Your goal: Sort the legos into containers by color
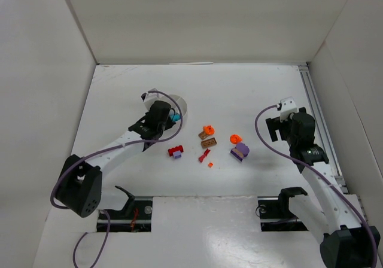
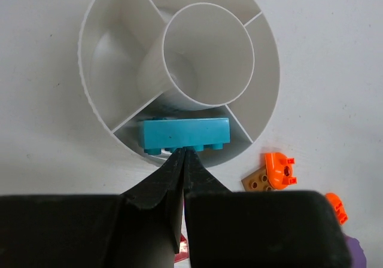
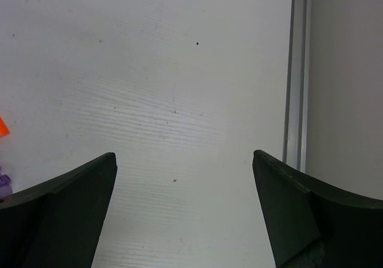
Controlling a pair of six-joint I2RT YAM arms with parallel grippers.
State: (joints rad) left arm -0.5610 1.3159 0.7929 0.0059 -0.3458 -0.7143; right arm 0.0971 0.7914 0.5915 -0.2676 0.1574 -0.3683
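The white round divided dish (image 1: 181, 105) stands left of centre; in the left wrist view its rim (image 2: 90, 100) fills the top. A teal brick (image 2: 184, 135) lies in its near wedge compartment and also shows from above (image 1: 175, 118). My left gripper (image 2: 182, 152) (image 1: 165, 119) is shut, its tips in the air above the dish, clear of the teal brick. Loose on the table are a red brick (image 1: 176, 152), a small red piece (image 1: 205, 156), an orange piece (image 1: 208, 130) beside a tan plate (image 1: 207, 140), another orange piece (image 1: 236, 139) and a purple brick (image 1: 240, 152). My right gripper (image 1: 276, 124) (image 3: 184, 155) is open and empty over bare table.
A metal rail (image 3: 296, 70) runs along the table's right edge, with white walls around the table. A tiny orange bit (image 1: 210, 164) lies near the small red piece. The left wrist view shows an orange piece (image 2: 278, 168) on a tan plate (image 2: 256, 181) right of the dish.
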